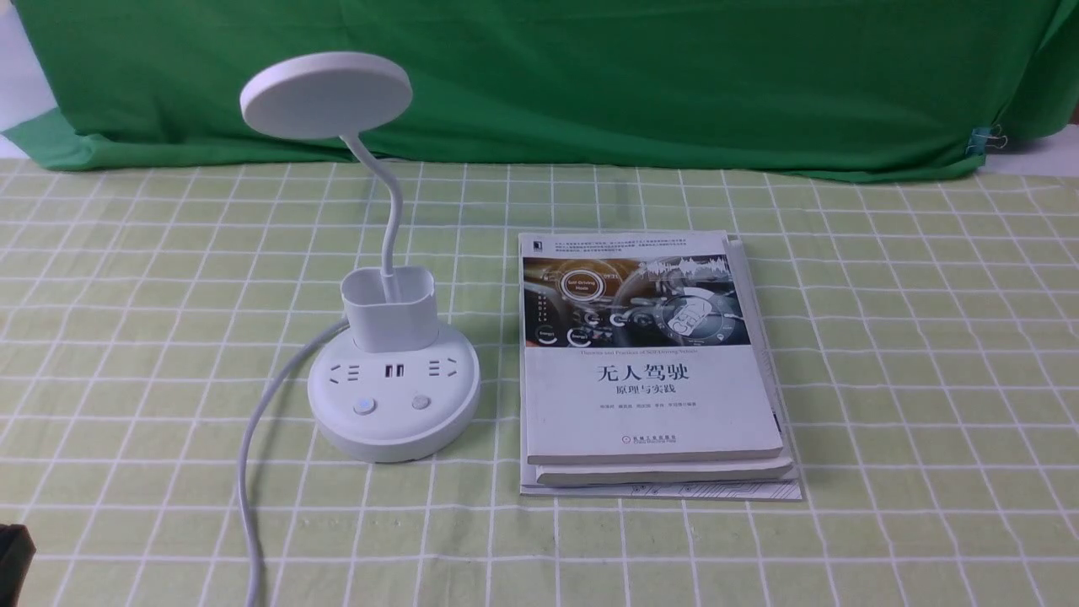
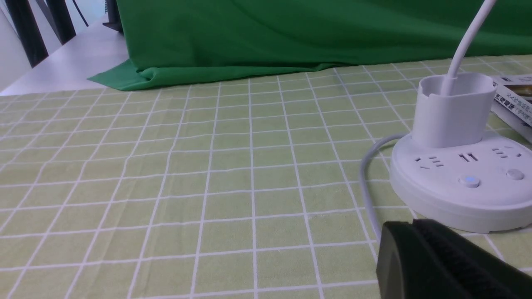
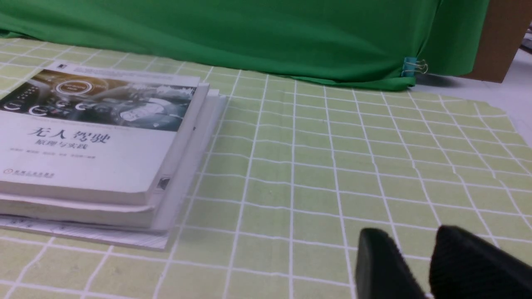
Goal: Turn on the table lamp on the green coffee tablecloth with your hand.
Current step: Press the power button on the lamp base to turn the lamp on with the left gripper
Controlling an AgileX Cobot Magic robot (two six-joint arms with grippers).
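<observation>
One lamp (image 1: 394, 379), two end effectors, left (image 2: 411, 226) together, right (image 3: 409, 230) apart, three stacked books (image 1: 649, 396)

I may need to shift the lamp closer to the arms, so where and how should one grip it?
Probably by the upright cup, tool coming from above, fingers astride one wall: its rim stands open and clear of the broad round base, whereas the neck is thin and curved.

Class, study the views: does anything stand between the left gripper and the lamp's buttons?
Nothing visible but the cord lies between the left gripper and the buttons on the table lamp. The white cord runs beside the base, and the books lie on the lamp's other side.
</observation>
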